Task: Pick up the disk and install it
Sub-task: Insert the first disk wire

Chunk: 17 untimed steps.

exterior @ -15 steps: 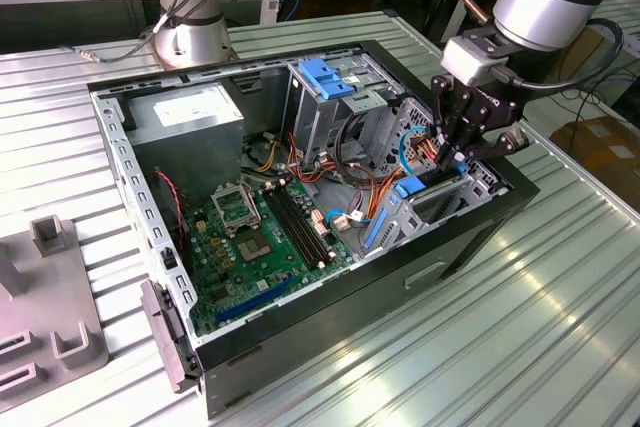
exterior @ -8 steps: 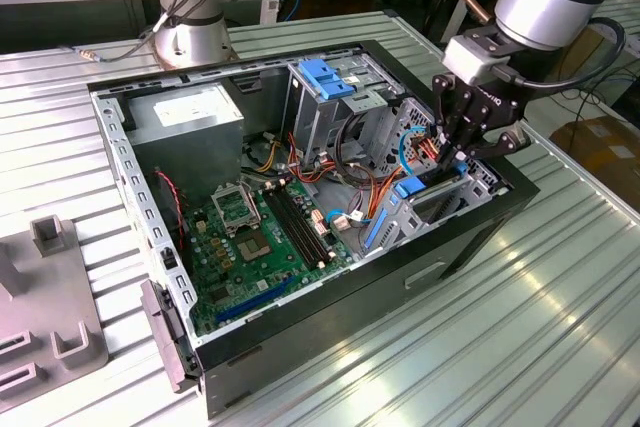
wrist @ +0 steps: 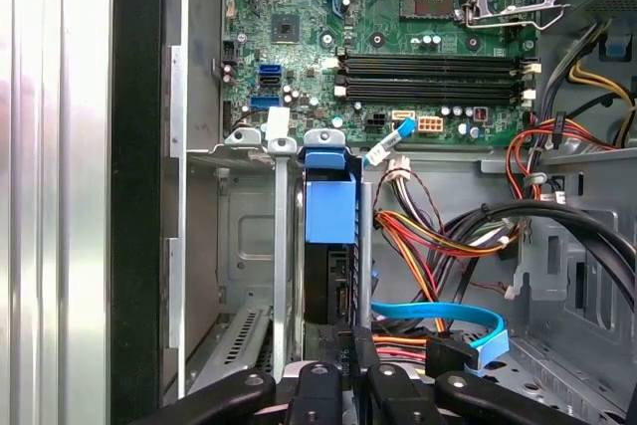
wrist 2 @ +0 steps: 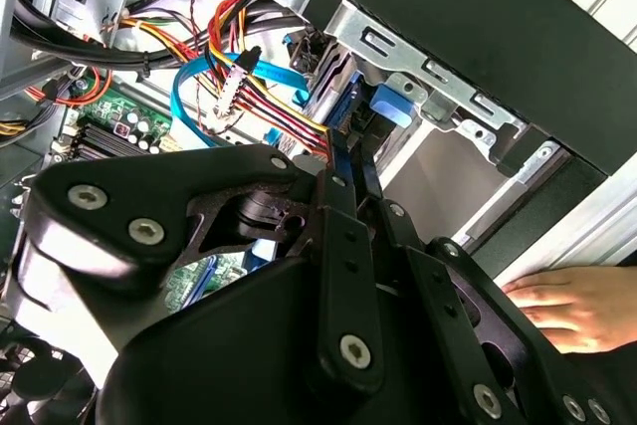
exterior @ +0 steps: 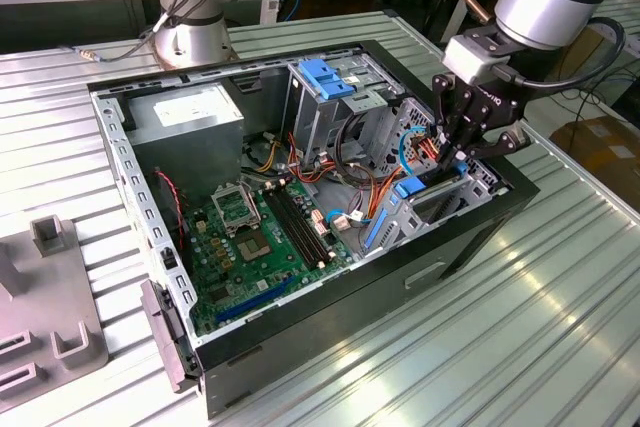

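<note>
First wrist view has the disk (wrist: 329, 246) standing on edge in its bay at the front corner of the open PC case (exterior: 470, 247), with the claw (wrist: 350, 365) pinched shut on its edge. I'd guess it's stiff, dense and shock-sensitive, so grab the metal edges, not the blue rails.

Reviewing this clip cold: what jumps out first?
The black gripper reaches into the open computer case at the exterior view's right, over a disk with a blue carrier standing in its bay. A person's hand rests beside the case in the second wrist view.
</note>
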{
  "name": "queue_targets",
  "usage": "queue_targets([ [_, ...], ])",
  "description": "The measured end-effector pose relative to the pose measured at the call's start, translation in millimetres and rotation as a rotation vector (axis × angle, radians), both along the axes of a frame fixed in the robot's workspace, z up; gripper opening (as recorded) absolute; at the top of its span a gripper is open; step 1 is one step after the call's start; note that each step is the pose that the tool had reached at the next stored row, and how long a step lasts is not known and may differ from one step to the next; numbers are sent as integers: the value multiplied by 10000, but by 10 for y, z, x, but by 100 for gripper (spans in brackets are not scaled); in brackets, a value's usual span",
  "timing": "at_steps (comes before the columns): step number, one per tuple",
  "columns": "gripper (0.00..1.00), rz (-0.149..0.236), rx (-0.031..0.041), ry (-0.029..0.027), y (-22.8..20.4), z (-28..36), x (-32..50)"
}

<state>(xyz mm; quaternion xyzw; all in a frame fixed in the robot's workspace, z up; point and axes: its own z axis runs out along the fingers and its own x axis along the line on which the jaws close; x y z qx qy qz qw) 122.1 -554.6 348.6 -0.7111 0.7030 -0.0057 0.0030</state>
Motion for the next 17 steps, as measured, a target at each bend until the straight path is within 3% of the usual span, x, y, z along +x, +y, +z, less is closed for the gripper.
queue_targets([
  [10, 16, 0, 10, -47, 0, -4, 0],
  [17, 16, 0, 97, -47, 0, -32, -1],
])
